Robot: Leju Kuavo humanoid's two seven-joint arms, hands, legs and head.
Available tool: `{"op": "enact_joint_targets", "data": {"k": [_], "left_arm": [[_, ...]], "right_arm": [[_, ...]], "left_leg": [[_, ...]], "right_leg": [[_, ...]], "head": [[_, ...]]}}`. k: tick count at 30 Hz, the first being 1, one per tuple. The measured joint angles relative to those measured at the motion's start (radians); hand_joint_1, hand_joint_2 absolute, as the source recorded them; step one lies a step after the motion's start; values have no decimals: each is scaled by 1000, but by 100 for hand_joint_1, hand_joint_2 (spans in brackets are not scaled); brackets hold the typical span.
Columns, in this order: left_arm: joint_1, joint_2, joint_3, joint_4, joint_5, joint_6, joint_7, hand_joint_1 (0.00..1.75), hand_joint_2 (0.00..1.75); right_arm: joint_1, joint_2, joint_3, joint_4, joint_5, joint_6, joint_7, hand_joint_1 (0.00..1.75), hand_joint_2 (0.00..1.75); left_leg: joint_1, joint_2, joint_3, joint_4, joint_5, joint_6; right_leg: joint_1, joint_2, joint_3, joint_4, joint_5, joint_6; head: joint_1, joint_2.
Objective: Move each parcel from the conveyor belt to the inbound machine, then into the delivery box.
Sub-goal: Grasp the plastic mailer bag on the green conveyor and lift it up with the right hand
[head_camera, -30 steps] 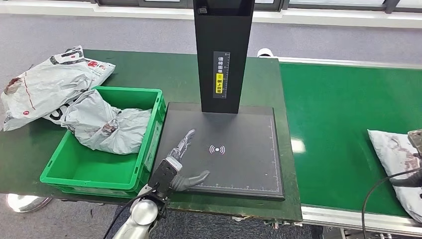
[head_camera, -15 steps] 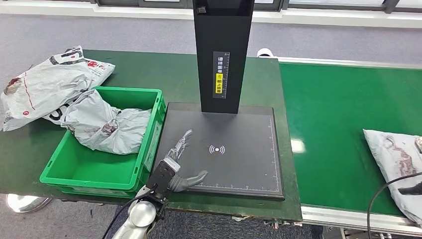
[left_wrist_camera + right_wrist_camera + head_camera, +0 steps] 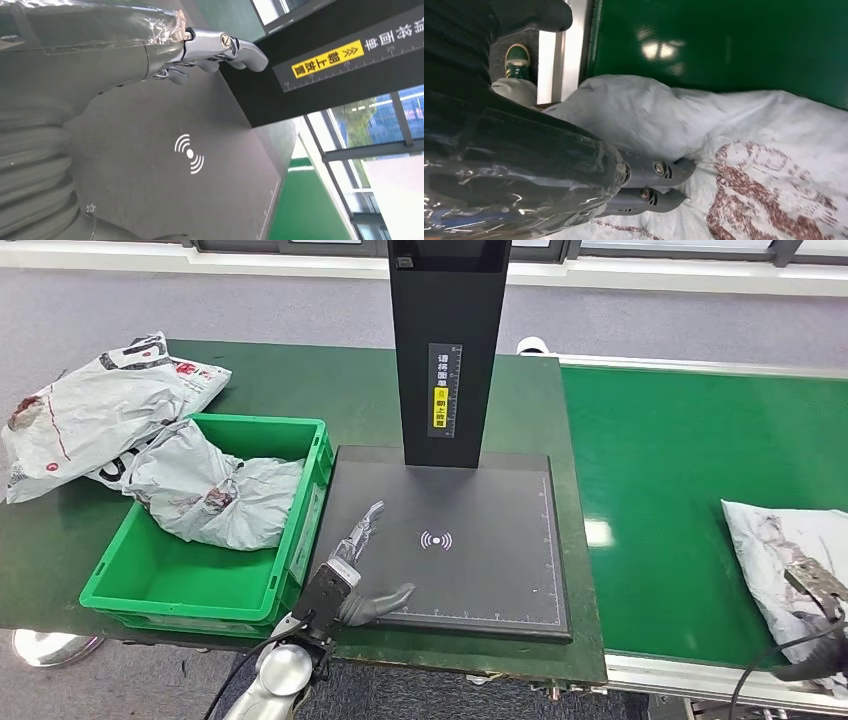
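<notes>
A grey-white parcel (image 3: 780, 545) with reddish print lies on the green conveyor belt (image 3: 680, 490) at the far right. My right hand (image 3: 818, 585) lies on top of it. In the right wrist view its dark fingers (image 3: 659, 185) touch the parcel (image 3: 749, 150) while the thumb (image 3: 534, 15) stands well apart, so nothing is gripped. The inbound machine's black pad (image 3: 490, 580) is bare under its black column (image 3: 448, 350). My left hand (image 3: 360, 575) hovers open over the pad's near left corner, fingers (image 3: 220, 47) stretched out above the pad (image 3: 150, 165).
The green delivery box (image 3: 120, 585) stands left of the pad and holds a crumpled grey parcel (image 3: 215, 495). Another parcel (image 3: 90, 410) lies on the table behind the box. A person's green shoe (image 3: 517, 60) is on the floor beside the conveyor's metal frame.
The parcel on the belt has drifted a little to the left. My right hand has come down from the picture's edge onto it. The left hand has barely moved.
</notes>
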Motion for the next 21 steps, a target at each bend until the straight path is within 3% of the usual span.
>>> {"op": "enact_joint_targets", "data": {"k": [2, 6, 12, 21], "left_arm": [[0, 0, 0, 2, -5, 6, 0, 0, 175], [-1, 2, 0, 4, -5, 7, 0, 0, 175], [-2, 7, 0, 4, 0, 11, 0, 0, 175], [-2, 10, 0, 3, 5, 15, 0, 0, 175]], "right_arm": [[11, 0, 10, 4, 2, 14, 1, 0, 175], [17, 6, 29, 12, 5, 18, 32, 175, 175], [9, 26, 43, 15, 5, 2, 88, 175, 175], [2, 49, 59, 15, 11, -20, 96, 175, 175]], "left_leg": [[0, 0, 0, 0, 0, 0], [0, 0, 1, 0, 0, 0], [2, 0, 7, 0, -2, 1], [3, 0, 12, 0, -2, 1]], "right_leg": [[0, 0, 0, 0, 0, 0], [1, 0, 1, 0, 0, 0], [2, 0, 9, -2, -2, 1], [3, 0, 16, -3, -2, 1]], "head": [[0, 0], [0, 0], [0, 0], [0, 0]]}}
